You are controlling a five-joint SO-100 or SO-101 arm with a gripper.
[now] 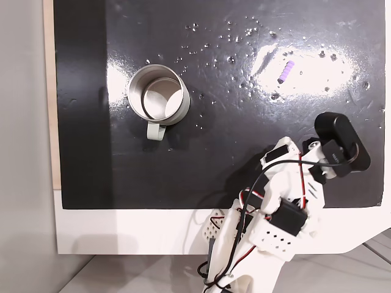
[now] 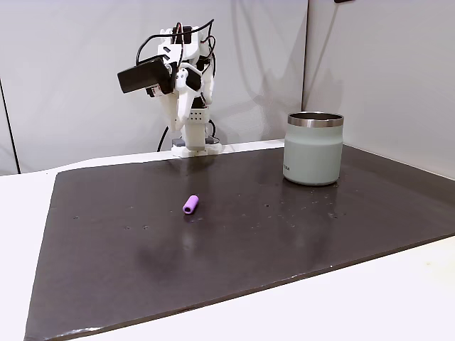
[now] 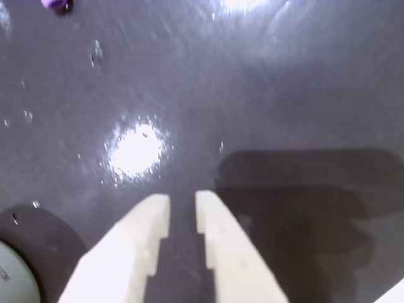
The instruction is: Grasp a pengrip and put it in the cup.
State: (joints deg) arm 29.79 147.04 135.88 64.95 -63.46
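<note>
The light-purple pengrip [image 1: 286, 72] lies alone on the black mat, in a bright glare patch at the upper right of a fixed view. It shows mid-mat [image 2: 190, 204] in the other fixed view and as a purple speck [image 3: 57, 4] at the top left of the wrist view. The silvery-grey cup [image 1: 157, 94] stands upright far to its left, handle toward the arm's side, and sits at the right [image 2: 313, 149] in the side view. My gripper [image 3: 183, 196] is raised near the arm's base, well short of the pengrip. Its white fingers are nearly together, with nothing between them.
The black mat [image 1: 244, 159] carries small shiny specks near its far edge. The arm's white base [image 2: 195, 145] stands at the mat's edge, with cables around it. A white tabletop [image 2: 355, 298] borders the mat. A broad stretch of bare mat separates pengrip and cup.
</note>
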